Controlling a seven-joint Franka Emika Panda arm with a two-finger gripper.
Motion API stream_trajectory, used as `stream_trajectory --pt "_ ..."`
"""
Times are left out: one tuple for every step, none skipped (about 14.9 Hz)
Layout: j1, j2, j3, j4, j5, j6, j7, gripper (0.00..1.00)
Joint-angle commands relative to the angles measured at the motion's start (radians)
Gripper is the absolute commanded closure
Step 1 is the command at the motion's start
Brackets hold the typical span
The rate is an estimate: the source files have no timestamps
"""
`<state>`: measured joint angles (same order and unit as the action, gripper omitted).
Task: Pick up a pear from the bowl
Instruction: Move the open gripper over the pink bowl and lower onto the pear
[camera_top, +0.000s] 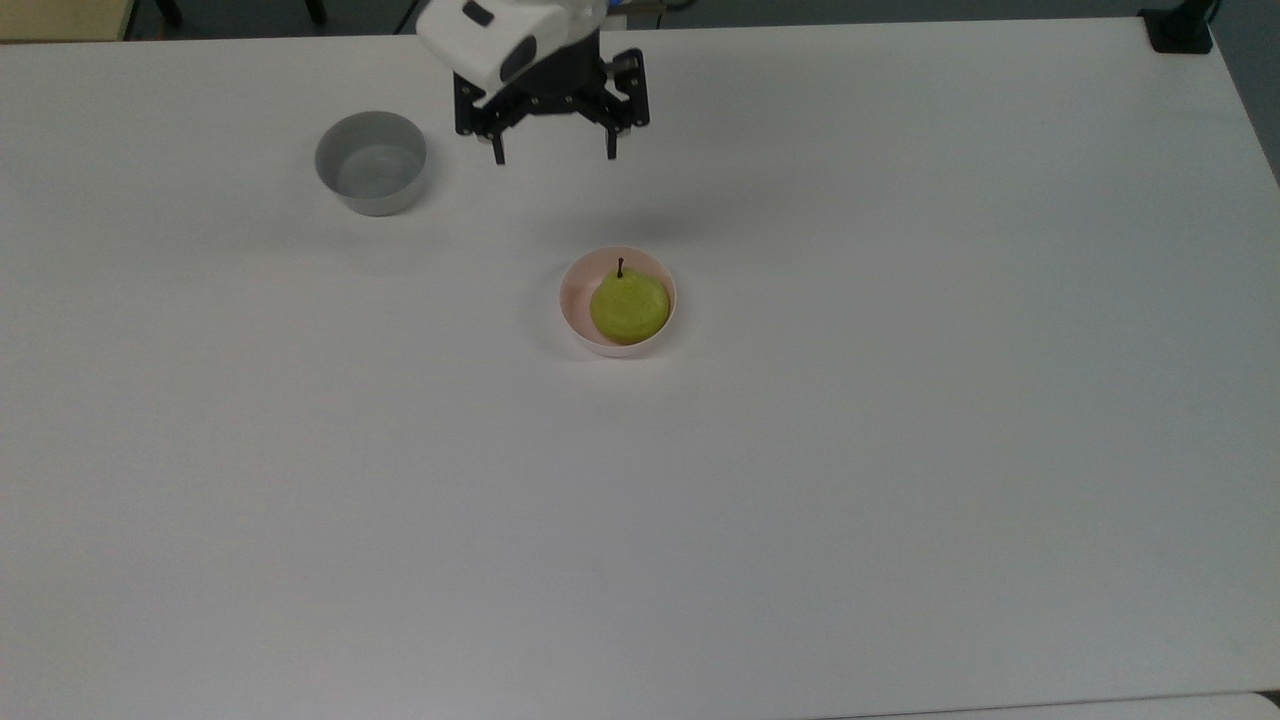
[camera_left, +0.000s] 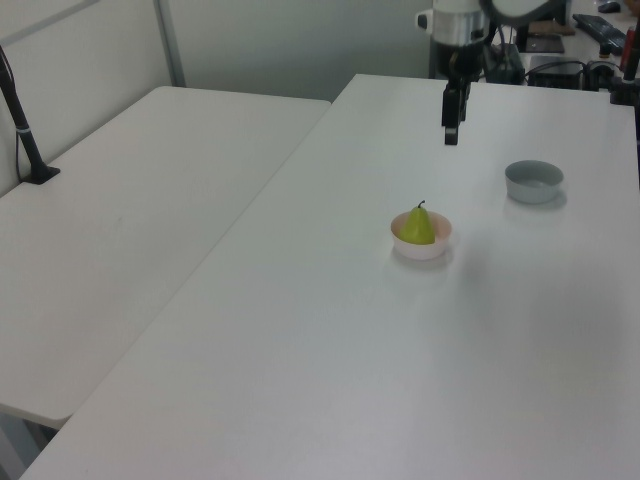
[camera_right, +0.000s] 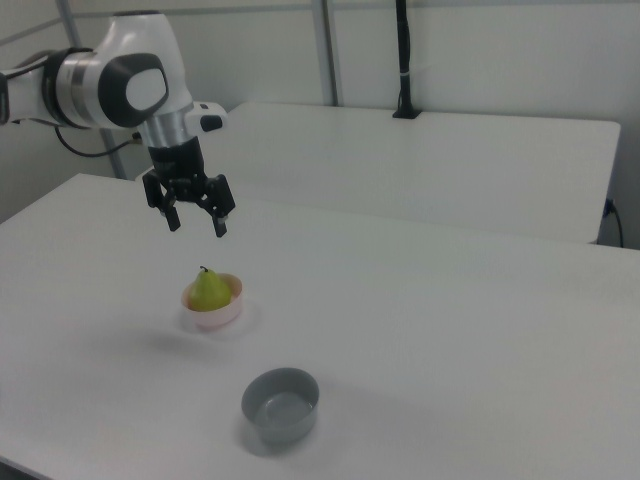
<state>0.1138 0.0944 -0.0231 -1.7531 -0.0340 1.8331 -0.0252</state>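
Top view, left to right: I see the grey bowl at far left, then my gripper hovering above the table, fingers spread apart, holding nothing. Nearer and slightly right, the pear sits stem-up inside the pink bowl.

pear in bowl, second bowl toward top view's upper left

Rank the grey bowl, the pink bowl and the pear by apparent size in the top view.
1. Pink bowl and grey bowl: they look about equal across, so I won't rank one above the other.
2. Pear: smallest, sitting inside the pink bowl's rim.
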Motion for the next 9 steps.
stream_trajectory --pt "0.024 0.028 -0.004 -0.06 0.002 0.116 -0.036 0.0" --pt "0.03 0.048 -0.004 -0.062 0.002 0.129 -0.036 0.0" --pt "0.032 0.067 -0.004 -0.062 0.002 0.139 -0.036 0.0" --pt "0.032 0.088 -0.003 -0.06 0.002 0.158 -0.035 0.0" --pt "0.043 0.106 -0.004 -0.059 0.002 0.181 -0.035 0.0" --pt "0.056 0.125 -0.004 -0.057 0.002 0.199 -0.035 0.0" --pt "0.058 0.142 -0.004 -0.055 0.002 0.207 -0.035 0.0" --pt "0.061 0.157 -0.004 -0.054 0.002 0.215 -0.033 0.0" --pt "0.07 0.178 -0.004 -0.054 0.002 0.233 -0.027 0.0"
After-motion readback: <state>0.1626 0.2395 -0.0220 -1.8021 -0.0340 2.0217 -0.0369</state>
